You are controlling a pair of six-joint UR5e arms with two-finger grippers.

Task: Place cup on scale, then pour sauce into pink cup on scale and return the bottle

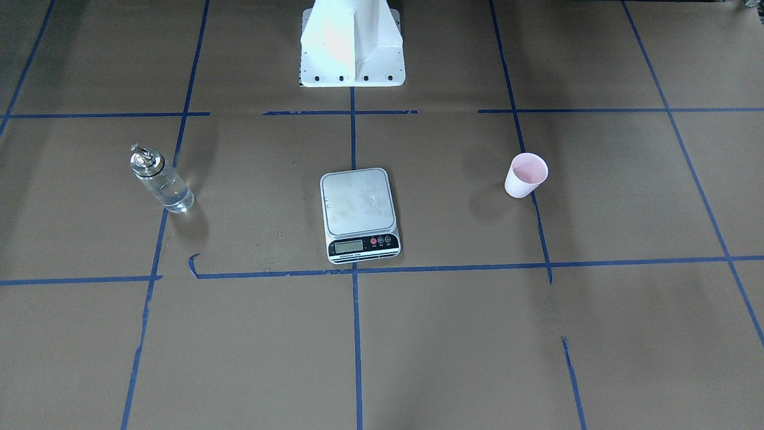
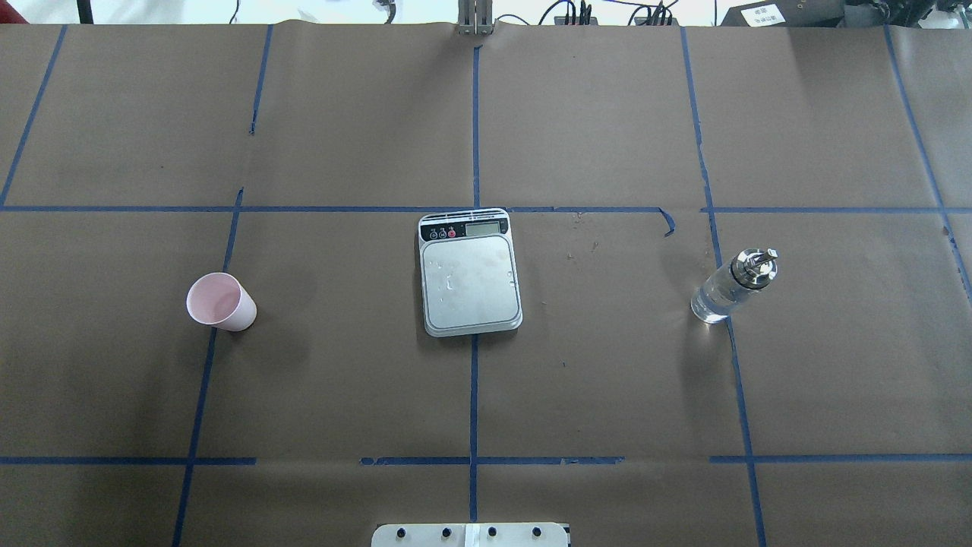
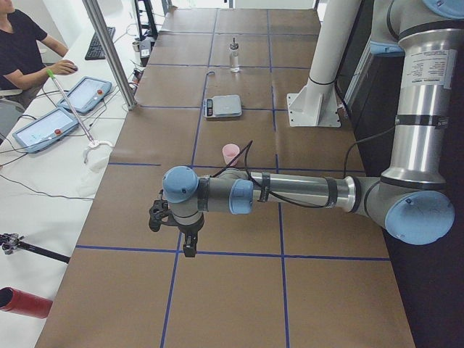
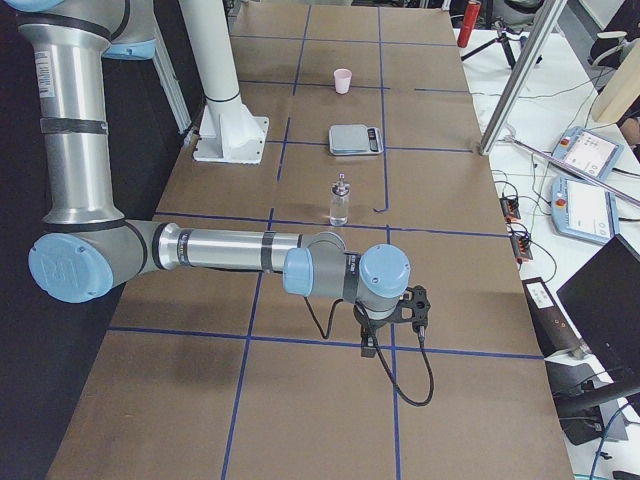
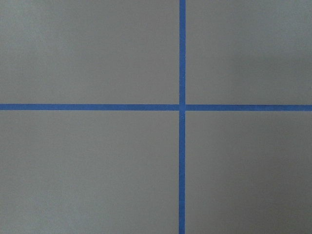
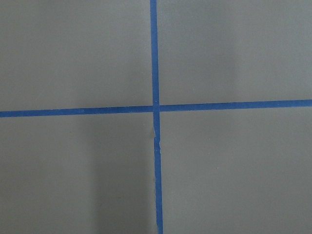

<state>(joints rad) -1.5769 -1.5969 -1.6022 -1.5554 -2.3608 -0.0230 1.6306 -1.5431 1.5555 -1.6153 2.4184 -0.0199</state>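
Note:
The pale pink cup [image 1: 526, 175] stands upright on the brown table, on my left side [image 2: 220, 301]. The silver scale [image 1: 358, 206] lies at the table's middle with nothing on its platform [image 2: 471, 281]. The clear glass bottle [image 1: 162, 181] with its silver spout stands upright on my right side [image 2: 733, 287], and clear sauce shows inside it. My left gripper [image 3: 190, 245] hangs over the table's left end, well short of the cup [image 3: 230, 154]. My right gripper [image 4: 368, 345] hangs over the right end, away from the bottle [image 4: 340, 202]. I cannot tell whether either gripper is open or shut.
Blue tape lines [image 2: 474, 380] divide the brown table into a grid. The white robot base [image 1: 352, 45] stands behind the scale. A person [image 3: 22, 43] sits at a side desk with tablets [image 3: 43, 127] beyond the far edge. Both wrist views show only bare table and crossing tape.

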